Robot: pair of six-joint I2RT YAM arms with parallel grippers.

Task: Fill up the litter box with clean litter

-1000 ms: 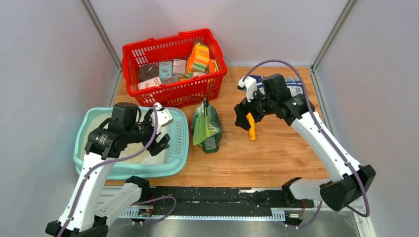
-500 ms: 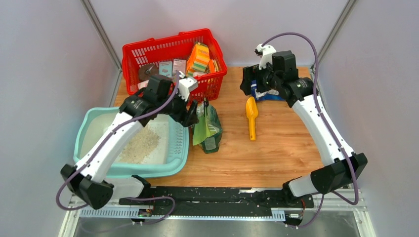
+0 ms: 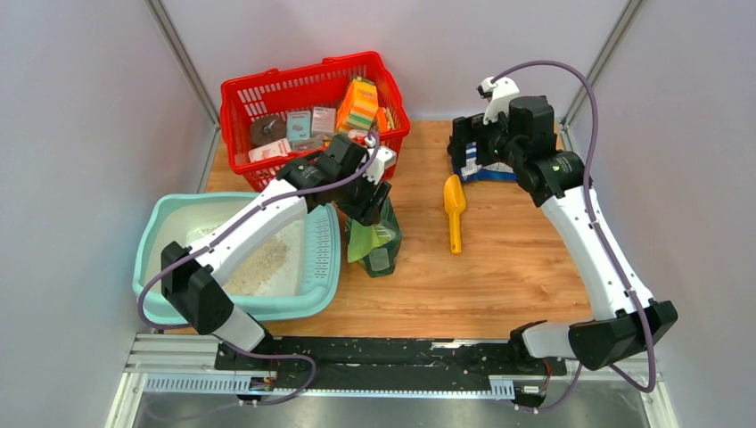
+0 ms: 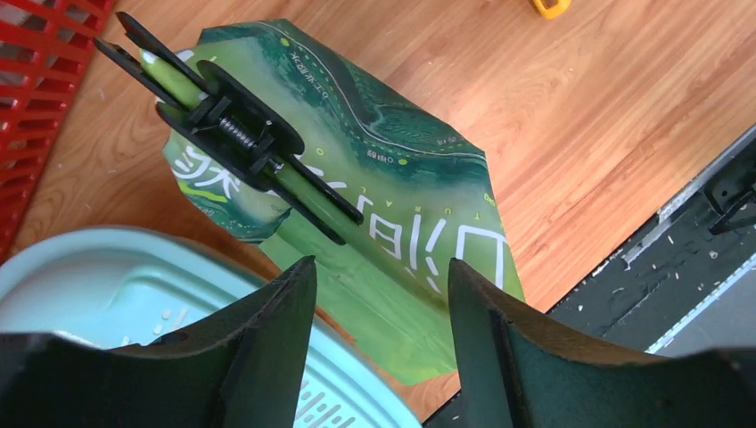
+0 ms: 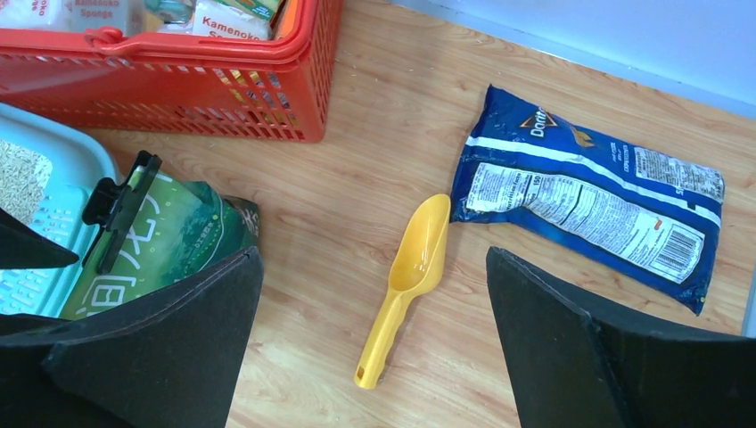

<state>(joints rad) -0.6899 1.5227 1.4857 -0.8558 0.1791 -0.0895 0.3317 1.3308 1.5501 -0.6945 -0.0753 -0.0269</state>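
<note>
My left gripper (image 3: 367,198) has moved from the litter box (image 3: 150,234) to over the green bag (image 4: 383,178), jaws apart, empty. The wrist views show the bag's black clip (image 4: 234,135), which is hidden from the top. My right gripper (image 5: 373,254) stands wide open, empty.

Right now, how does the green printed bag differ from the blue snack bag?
The green printed bag stands up; the blue snack bag lies flat. A black clip pinches the green bag's top; the blue bag has none. The green bag sits beside the litter box; the blue bag lies well away, past the yellow scoop. Both are printed pouches on the wooden table.
</note>
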